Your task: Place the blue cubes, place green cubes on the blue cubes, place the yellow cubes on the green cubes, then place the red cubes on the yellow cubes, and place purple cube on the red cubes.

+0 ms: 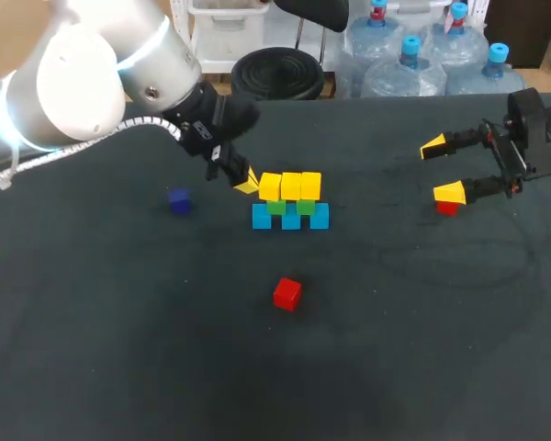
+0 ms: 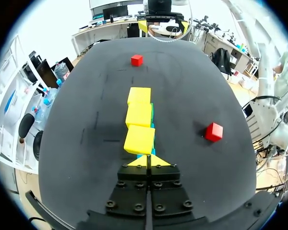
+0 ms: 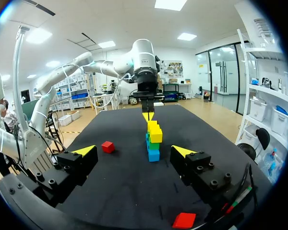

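Lying loose, red cube, purple cube

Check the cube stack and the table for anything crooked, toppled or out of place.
Nothing has toppled. In the left wrist view the row of yellow cubes looks slightly uneven: the one nearest the left gripper sits a little askew. The red cubes and purple cube lie loose on the table, unstacked.
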{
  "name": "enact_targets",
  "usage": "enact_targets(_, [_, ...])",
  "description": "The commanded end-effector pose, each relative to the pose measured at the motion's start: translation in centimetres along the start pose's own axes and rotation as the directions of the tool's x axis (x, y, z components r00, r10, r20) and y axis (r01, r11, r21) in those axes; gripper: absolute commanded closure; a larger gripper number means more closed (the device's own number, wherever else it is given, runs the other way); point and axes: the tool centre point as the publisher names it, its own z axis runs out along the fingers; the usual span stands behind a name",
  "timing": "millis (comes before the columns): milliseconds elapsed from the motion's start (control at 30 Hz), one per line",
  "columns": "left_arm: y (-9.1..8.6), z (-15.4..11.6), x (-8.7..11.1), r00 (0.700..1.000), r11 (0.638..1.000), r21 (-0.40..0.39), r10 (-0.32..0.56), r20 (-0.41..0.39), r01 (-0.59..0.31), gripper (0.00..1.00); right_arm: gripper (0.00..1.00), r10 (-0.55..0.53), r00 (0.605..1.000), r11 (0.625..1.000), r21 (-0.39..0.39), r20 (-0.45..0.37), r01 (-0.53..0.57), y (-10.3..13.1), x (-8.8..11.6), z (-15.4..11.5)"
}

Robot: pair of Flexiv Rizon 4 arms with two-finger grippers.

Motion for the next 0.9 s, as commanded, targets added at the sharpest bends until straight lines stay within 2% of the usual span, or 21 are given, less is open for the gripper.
enact_targets(33, [0.1,0.0,-0.1,1.000,1.000,0.004,0.000,-0.001,0.000,1.00,0.00,-0.001,1.000,1.000,0.000,0.000,0.001,0.0,0.0,0.1])
enact_targets(667, [-0.6,0.0,-0.1,1.000,1.000,0.005,-0.017,-0.011,0.017,1.00,0.00,-0.001,1.000,1.000,0.000,0.000,0.001,0.0,0.0,0.1])
enact_targets(900, [-1.1,-2.4,0.5,0.999,0.999,-0.038,-0.039,-0.025,0.038,1.00,0.00,-0.001,1.000,1.000,0.000,0.000,0.001,0.0,0.0,0.1])
